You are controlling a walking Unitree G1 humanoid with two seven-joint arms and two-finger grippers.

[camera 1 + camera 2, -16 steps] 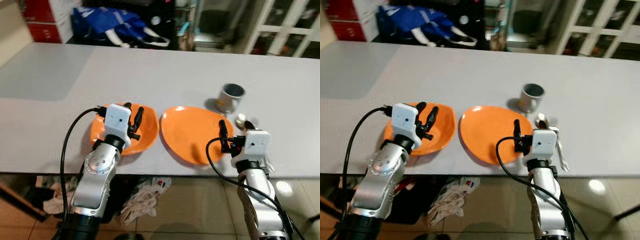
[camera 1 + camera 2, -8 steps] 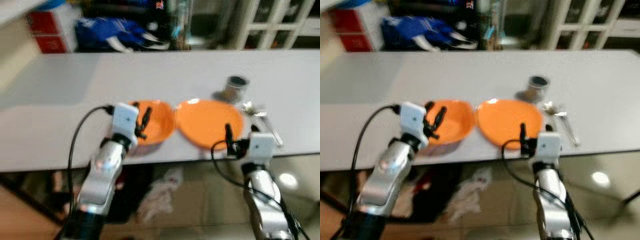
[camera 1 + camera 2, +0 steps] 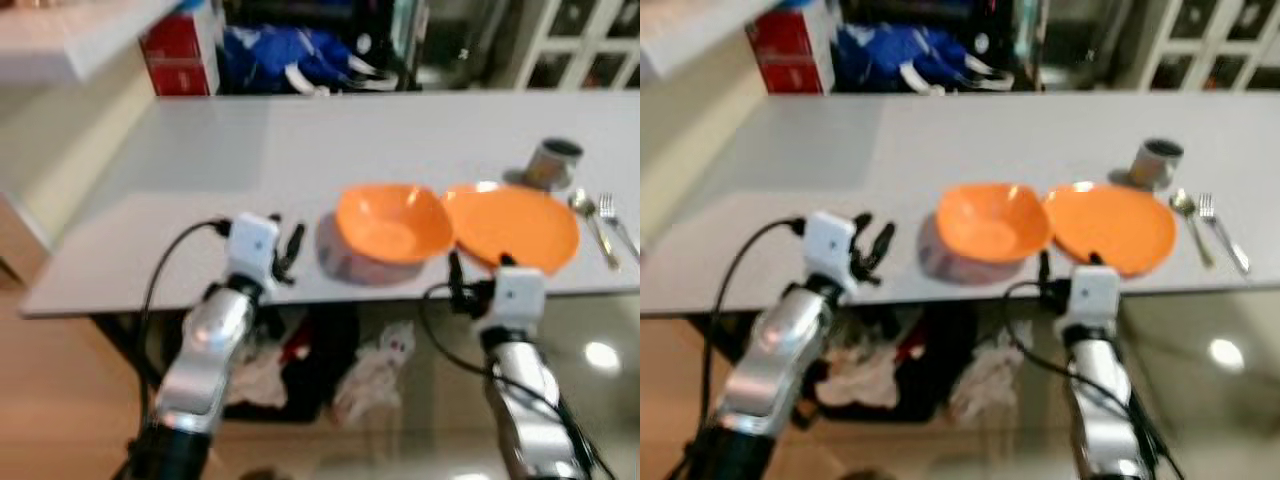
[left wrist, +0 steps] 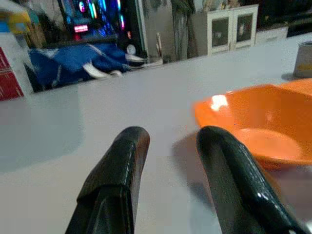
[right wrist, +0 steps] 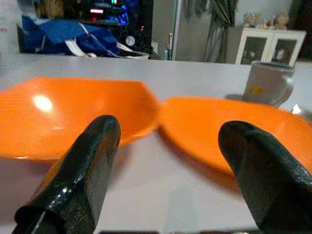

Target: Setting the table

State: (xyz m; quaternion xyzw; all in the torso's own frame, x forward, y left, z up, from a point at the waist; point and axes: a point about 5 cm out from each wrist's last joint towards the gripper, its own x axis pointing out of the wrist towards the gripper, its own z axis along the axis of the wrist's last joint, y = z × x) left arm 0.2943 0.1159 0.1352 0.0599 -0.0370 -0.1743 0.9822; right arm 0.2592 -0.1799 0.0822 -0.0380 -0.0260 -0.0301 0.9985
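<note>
Both grippers hover at the table's near edge, empty, fingers apart: left gripper (image 3: 286, 250), right gripper (image 5: 170, 180). Just beyond sit the orange plastic bowl (image 3: 391, 221) and flat orange plate (image 3: 515, 224), seemingly touching. Farther right: grey metal mug (image 3: 551, 163), spoon (image 3: 590, 215), fork (image 3: 618, 222). Both grippers are moving.

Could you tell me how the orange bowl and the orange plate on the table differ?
The orange bowl is deep with raised sides; the orange plate is shallow and nearly flat. The bowl sits to the robot's left, the plate to its right, nearer the mug, spoon and fork. Both are plain orange and hold nothing.
</note>
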